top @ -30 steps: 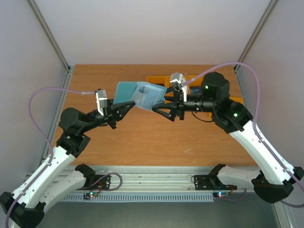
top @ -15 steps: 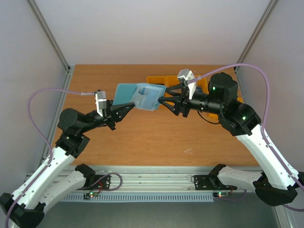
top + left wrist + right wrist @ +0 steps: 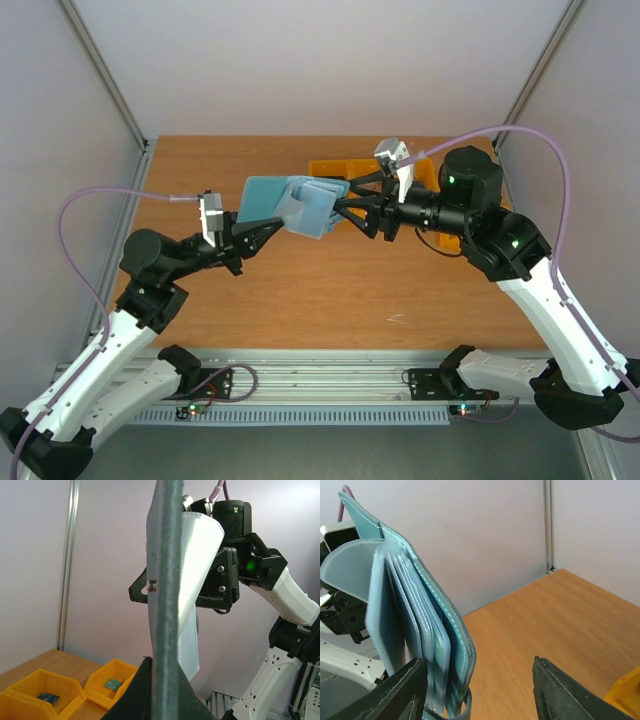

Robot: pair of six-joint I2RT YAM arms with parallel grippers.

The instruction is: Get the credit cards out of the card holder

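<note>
Left gripper [image 3: 262,228] is clamped on one edge of the card holder [image 3: 290,203] and holds it up in the air, over the far middle of the wooden table [image 3: 300,290] and clear of its surface. Seen from the left wrist, the holder's dark edge [image 3: 167,580] rises straight up out of the fingers, with a pale clear sleeve [image 3: 195,580] bowing out to one side.

From the right wrist the teal holder [image 3: 445,620] is spread open, and a stack of clear sleeves [image 3: 385,605] fans out of it — blurred, so whether the credit cards sit inside cannot be told.

Right gripper [image 3: 342,207] meets the holder's free side from the opposite direction. Its jaws stand apart: the holder's lower corner lies just beside one finger [image 3: 395,690], with a wide gap to the other [image 3: 570,695], so nothing is pinched.

Behind and below the holder, yellow bins [image 3: 335,168] stand at the table's far edge, partly hidden by the right arm. The left wrist view shows two of them side by side [image 3: 42,690] [image 3: 112,677] — each with one small dark flat piece on its floor, too small to identify.
</note>
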